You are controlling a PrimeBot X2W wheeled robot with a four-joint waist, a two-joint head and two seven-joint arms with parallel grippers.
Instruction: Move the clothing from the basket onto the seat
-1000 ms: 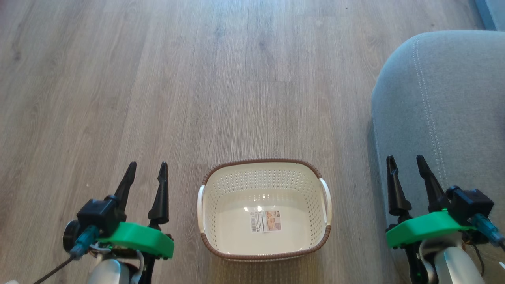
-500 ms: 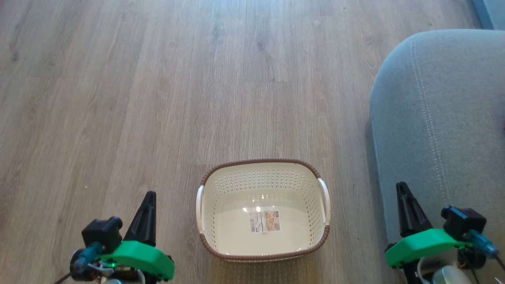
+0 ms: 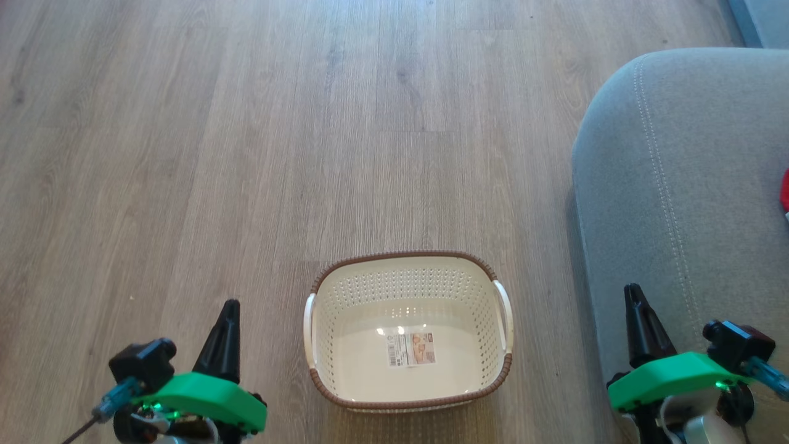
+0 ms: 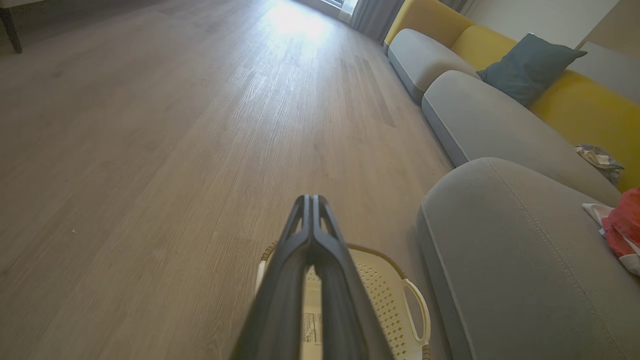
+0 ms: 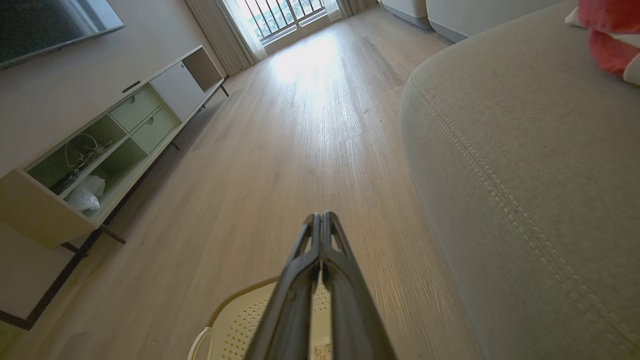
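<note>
Head view shows the basket (image 3: 407, 254) standing on the wooden floor (image 3: 246, 154), near the robot and between its two arms. Its mouth faces up and its long axis runs left to right, with a white handle (image 3: 307, 322) at each end. The red and white clothing (image 3: 785, 196) lies on the grey seat (image 3: 678, 185) at the right, well apart from the basket. It is bunched, so I cannot tell its long axis. The left gripper (image 3: 230, 306) and the right gripper (image 3: 631, 291) have their fingers (image 4: 280, 300) clenched together on nothing, pointing to the far side.
</note>
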